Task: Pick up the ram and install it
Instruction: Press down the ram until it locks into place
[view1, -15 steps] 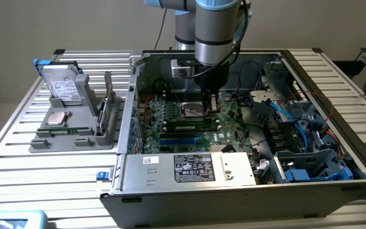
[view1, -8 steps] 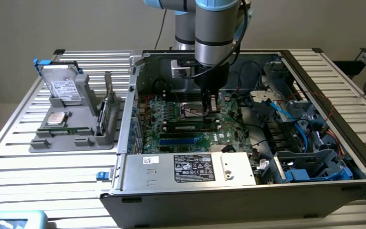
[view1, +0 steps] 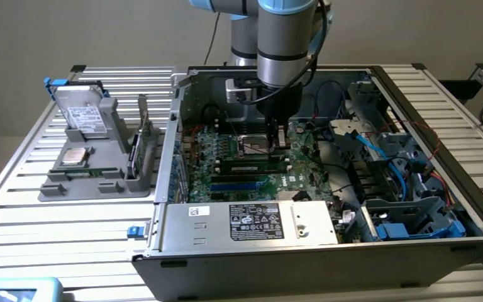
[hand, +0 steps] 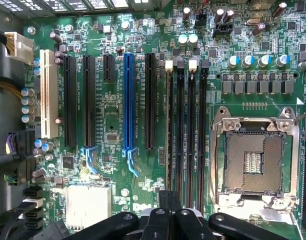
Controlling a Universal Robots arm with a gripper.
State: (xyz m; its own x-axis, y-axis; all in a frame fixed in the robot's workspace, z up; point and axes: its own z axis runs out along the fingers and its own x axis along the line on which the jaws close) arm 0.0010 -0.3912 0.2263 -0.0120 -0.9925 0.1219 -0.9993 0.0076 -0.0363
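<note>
1. The open computer case (view1: 309, 264) is lying on its side on the slatted table (view1: 57, 233), with the arm reaching down into it from above.
2. The motherboard (hand: 113, 125) is facing the wrist camera, its bare processor socket (hand: 253, 160) sitting beside the row of memory slots.
3. The gripper (view1: 275, 135) is hovering low over the board with its fingers clenched together and nothing visibly caught between them. In the wrist view the gripper (hand: 169, 215) is lining up with the memory slot nearest the expansion slots.
4. The ram (view1: 246, 168) is apparently standing in that slot already, appearing edge-on to the wrist camera as a thin green-sided strip (hand: 169, 130).
5. Judging from this, the closed fingertips are serving as a pusher. Doing it well is meaning pressing straight down along the stick's top edge, without tilting it, until the white latch (hand: 169, 64) at the slot end is snapping in.
</note>
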